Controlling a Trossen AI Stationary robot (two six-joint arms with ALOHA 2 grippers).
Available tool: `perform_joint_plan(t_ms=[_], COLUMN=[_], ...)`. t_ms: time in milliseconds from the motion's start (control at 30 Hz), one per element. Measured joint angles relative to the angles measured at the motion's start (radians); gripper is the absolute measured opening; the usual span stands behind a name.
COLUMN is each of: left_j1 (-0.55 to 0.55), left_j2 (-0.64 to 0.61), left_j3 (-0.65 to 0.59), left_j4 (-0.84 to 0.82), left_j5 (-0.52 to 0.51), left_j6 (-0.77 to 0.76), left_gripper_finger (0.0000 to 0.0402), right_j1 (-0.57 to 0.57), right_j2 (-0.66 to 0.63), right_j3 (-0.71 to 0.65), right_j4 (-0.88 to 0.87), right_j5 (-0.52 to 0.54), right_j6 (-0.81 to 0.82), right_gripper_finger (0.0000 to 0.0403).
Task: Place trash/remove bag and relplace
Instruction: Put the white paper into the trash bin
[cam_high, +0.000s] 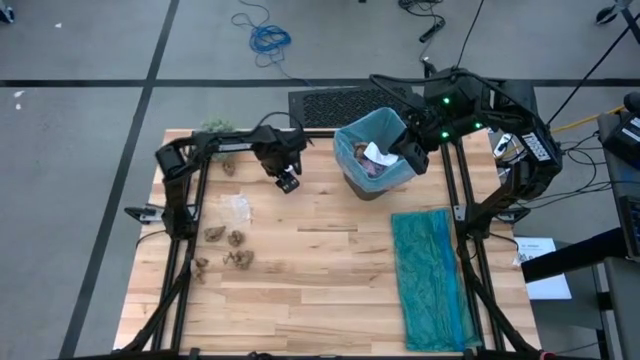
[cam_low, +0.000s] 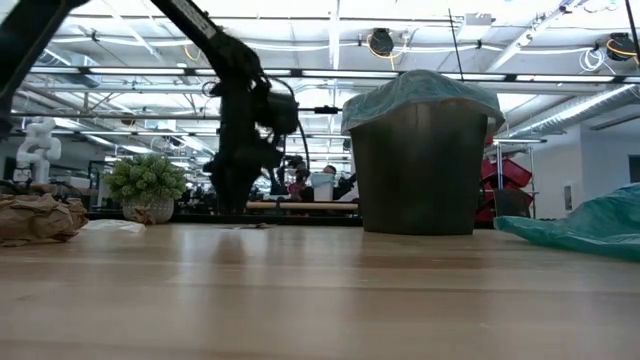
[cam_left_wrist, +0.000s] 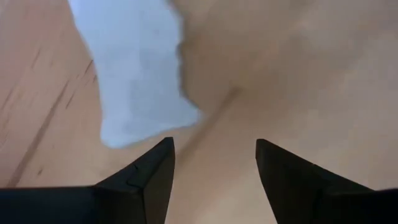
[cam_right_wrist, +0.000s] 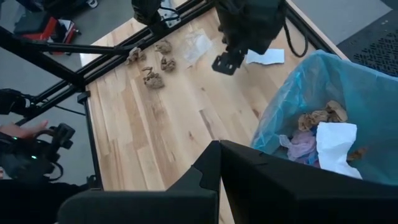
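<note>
A dark bin (cam_high: 352, 182) lined with the light-blue bag (cam_high: 350, 135) stands at the table's far middle. Trash lies inside it: brown wads, white paper (cam_right_wrist: 336, 144) and a purple piece (cam_right_wrist: 303, 146). More brown wads (cam_high: 237, 238) lie at the left of the table. My left gripper (cam_left_wrist: 214, 163) points down, open, just above the wood. A white paper scrap (cam_left_wrist: 134, 81) lies flat beside its fingers, and nothing is between them. My right gripper (cam_right_wrist: 219, 152) hangs shut above the bin's right rim.
A darker teal bag (cam_high: 432, 275) lies spread flat along the table's right side. A green fuzzy plant (cam_low: 147, 182) stands at the far left corner. A clear crinkled piece (cam_high: 238, 207) lies left of centre. Bare wood stretches across the near middle of the table.
</note>
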Motion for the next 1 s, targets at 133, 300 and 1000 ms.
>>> perform_joint_plan(t_ms=[133,300,1000], left_j1=[0.0,0.0,0.013], left_j2=[0.041,0.044,0.077], left_j3=[0.0,0.0,0.002], left_j4=[0.002,0.046,0.094], left_j5=[-0.066,-0.07,0.084], left_j6=[-0.018,-0.021,0.067], left_gripper_finger=[0.0219,0.0219,0.0002], right_j1=[0.0,0.0,0.0], right_j2=[0.0,0.0,0.0], right_j3=[0.0,0.0,0.0], right_j4=[0.0,0.0,0.0], right_j5=[0.0,0.0,-0.002], right_j6=[0.0,0.0,-0.003], right_gripper_finger=[0.0,0.0,0.0])
